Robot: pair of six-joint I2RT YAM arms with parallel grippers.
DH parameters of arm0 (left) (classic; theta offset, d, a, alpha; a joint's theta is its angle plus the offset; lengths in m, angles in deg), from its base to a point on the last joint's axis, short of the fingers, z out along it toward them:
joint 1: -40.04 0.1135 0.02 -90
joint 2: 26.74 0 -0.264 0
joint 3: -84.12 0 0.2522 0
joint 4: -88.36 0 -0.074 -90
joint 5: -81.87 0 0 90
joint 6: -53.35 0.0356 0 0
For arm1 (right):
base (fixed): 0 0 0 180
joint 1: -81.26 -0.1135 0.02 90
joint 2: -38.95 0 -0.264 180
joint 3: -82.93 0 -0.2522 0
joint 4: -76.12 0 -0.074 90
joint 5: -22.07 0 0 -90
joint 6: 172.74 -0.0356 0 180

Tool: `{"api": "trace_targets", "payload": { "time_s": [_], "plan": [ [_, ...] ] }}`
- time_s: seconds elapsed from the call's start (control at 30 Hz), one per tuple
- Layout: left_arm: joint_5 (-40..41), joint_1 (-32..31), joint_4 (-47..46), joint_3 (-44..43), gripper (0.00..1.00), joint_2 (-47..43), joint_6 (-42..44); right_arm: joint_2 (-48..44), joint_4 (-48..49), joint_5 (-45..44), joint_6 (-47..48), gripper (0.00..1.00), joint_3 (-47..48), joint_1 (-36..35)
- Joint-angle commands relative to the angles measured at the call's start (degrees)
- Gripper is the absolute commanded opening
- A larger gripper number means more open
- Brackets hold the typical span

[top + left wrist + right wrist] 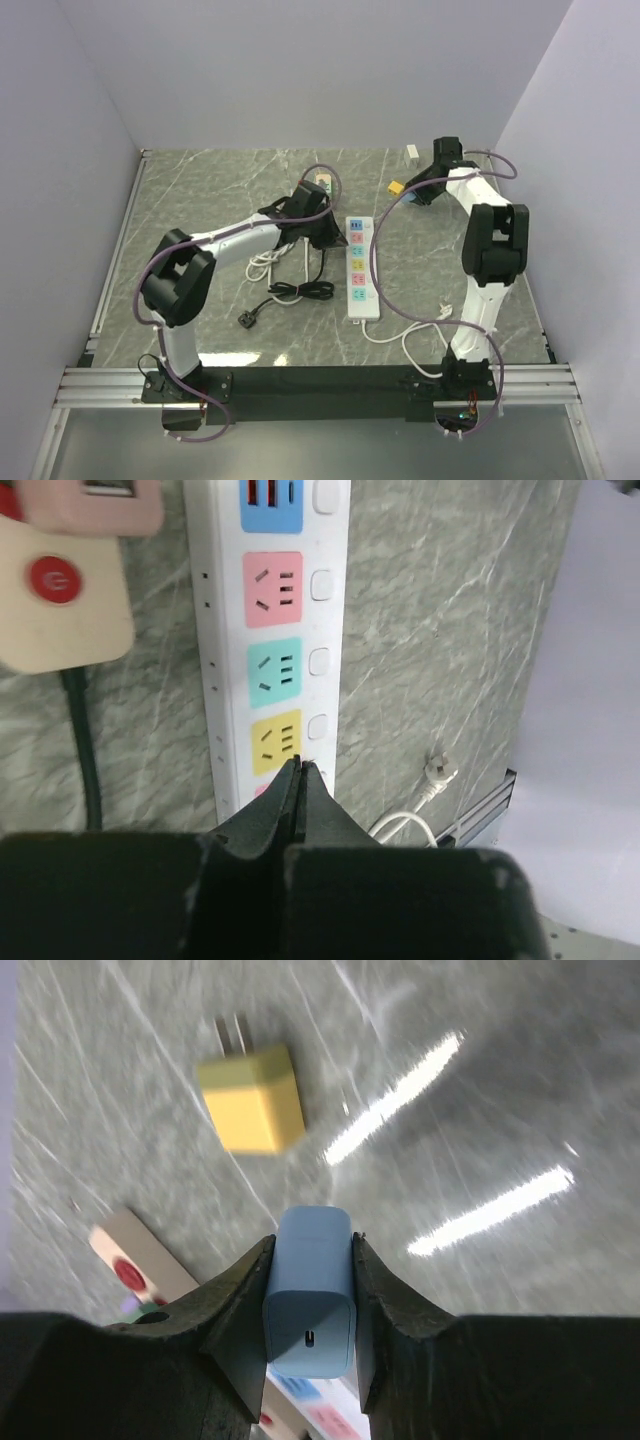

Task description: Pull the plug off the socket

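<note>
The white power strip (361, 268) with coloured sockets lies mid-table; no plug shows in its visible sockets, which are also in the left wrist view (275, 630). My right gripper (310, 1250) is shut on a light blue plug block (312, 1285) and holds it above the table, away from the strip, at the back right (413, 196). My left gripper (300, 767) is shut and empty, its tips over the strip near the yellow socket (274, 742). In the top view the left gripper (326, 236) is at the strip's left edge.
A yellow plug (252, 1097) lies on the table ahead of my right gripper, also in the top view (397, 187). A beige socket with a red button (60, 590) sits left of the strip. A small white plug (412, 151) lies at the back. A black cable (300, 290) lies left of the strip.
</note>
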Motion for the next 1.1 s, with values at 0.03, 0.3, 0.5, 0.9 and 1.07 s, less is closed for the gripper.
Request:
{"api": "trace_targets", "payload": {
  "time_s": [0.03, 0.3, 0.5, 0.9, 1.07],
  "plan": [
    [5.19, 1.88, 5.96, 1.62, 0.0, -4.69, 2.13, 5.64, 3.79, 1.1, -6.74, 0.11, 7.66, 2.29],
    [9.15, 4.08, 7.37, 6.9, 0.0, -5.4, 3.27, 11.29, 1.14, 3.29, -4.99, 0.63, 16.73, 3.62],
    [10.29, 5.58, 8.07, 6.56, 0.0, -3.99, 3.27, 5.41, -1.58, 0.84, -2.27, 0.89, 12.63, 3.44],
    [11.08, 5.93, 6.14, 9.45, 0.0, -6.97, 0.46, -4.54, -12.73, 0.14, 24.18, 0.88, 13.03, -14.74],
    [11.26, 6.37, 5.26, 14.54, 0.0, -12.33, -0.68, -1.37, -16.26, -2.77, 30.07, 0.85, 18.66, -22.47]
  ]
}}
